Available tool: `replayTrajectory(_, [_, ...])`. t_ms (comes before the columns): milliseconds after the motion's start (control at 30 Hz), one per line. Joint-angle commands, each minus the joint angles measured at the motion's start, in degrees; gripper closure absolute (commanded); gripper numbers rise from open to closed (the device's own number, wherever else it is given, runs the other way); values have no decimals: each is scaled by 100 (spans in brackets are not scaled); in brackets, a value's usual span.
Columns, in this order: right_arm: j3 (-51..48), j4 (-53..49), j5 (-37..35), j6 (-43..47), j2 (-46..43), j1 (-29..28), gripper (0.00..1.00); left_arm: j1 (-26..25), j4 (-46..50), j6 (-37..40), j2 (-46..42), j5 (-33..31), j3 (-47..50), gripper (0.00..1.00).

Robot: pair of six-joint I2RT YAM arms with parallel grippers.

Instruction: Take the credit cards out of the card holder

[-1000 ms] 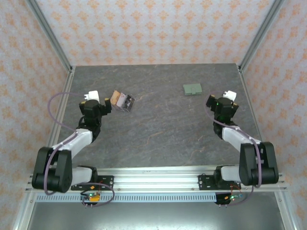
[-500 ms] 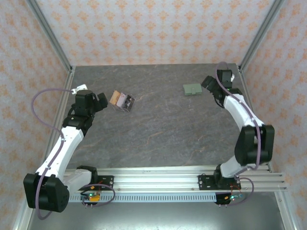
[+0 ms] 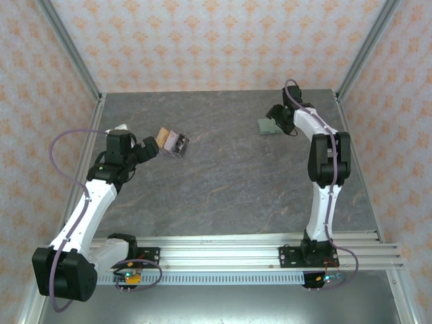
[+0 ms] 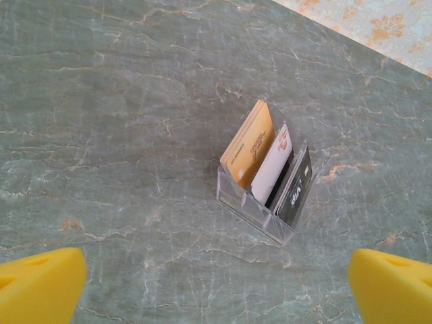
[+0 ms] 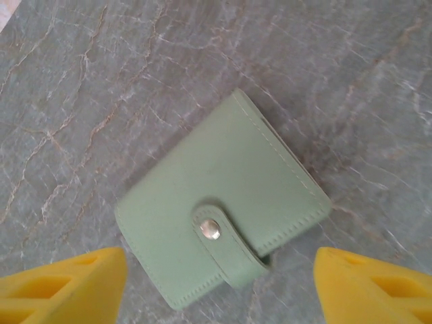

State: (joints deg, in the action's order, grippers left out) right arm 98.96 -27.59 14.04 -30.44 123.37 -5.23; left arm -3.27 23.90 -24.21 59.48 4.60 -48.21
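Sage-green snap-tab bifold card holder (image 5: 223, 236) lies shut on grey marbled surface (image 3: 236, 189) | right end effector (image 5: 219, 283) open, poised over it | left end effector (image 4: 216, 283) open, well left of it, over clear card rack (image 4: 266, 179) | risk: flat holder slides under one-sided pull, snap never opens.

green card holder (image 5: 226, 196) snapped shut, flat, credit cards (image 4: 266, 165) upright
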Motion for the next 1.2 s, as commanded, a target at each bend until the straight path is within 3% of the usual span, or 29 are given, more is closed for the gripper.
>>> replayTrajectory(0, [626,-433,40,-14,411,-72,30,37,199,-101,-95,164,-31,0])
replayTrajectory(300, [1774,-1046,233,344,1374,-192,35,37,150,-231,-17,313,58,0])
replayTrajectory(533, [1774,-2036,-183,770,1493,-445,38,37,340,-304,122,337,-9,0])
replayTrajectory(833, [-152,-1920,57,1380,442,-1086,38,-134,405,-469,511,652,-226,0])
replayTrajectory(1167, [-2460,-1540,386,1433,-1207,-2066,38,-1148,396,-548,1384,636,-778,0])
